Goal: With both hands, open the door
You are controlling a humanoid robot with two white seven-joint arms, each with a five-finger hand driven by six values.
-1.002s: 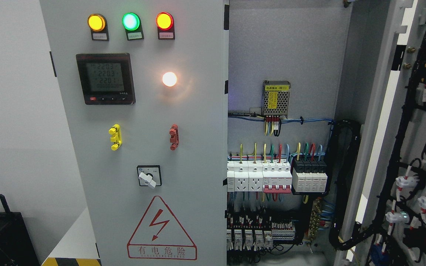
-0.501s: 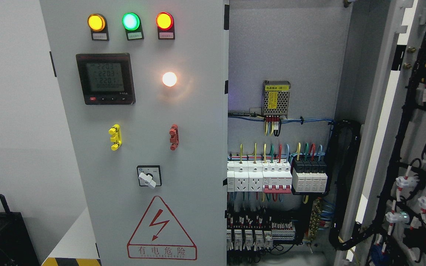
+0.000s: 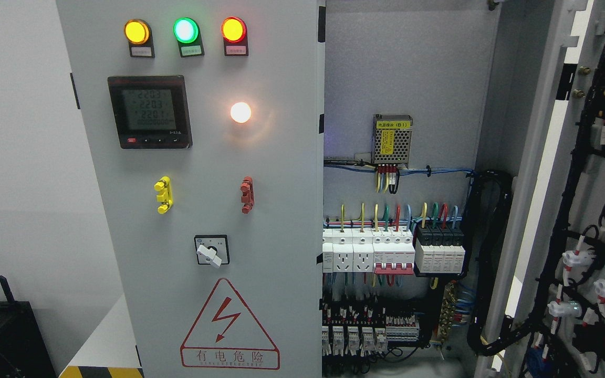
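Head view only: an electrical cabinet, left door (image 3: 202, 210) closed or nearly so, right door (image 3: 596, 210) swung wide toward the picture's right, its inner face thick with black cable looms and white connectors. No hand, no arm anywhere in frame, so impossible to say whether fingers are spread, curled or holding anything. On the left door, three lit indicator lamps (image 3: 186, 30), a digital meter (image 3: 150, 112), a glowing white lamp (image 3: 240, 112), a yellow handle (image 3: 164, 195), a red handle (image 3: 247, 195), a rotary switch (image 3: 211, 252) and a shock-warning triangle (image 3: 229, 324). Between the doors, exposed breakers (image 3: 392, 252), coloured wires and a small power supply (image 3: 392, 139). Judging from the lit lamps and live readings: likely energised, hence real danger from a reach drifting right of the door edge into bare terminals. Also possible: fingers snagging the rotary switch or meter instead of a handle, changing a setting; a blind approach from off-frame striking the lamps; a hard pull overswinging the left door; cable looms on the right door catching a passing arm.
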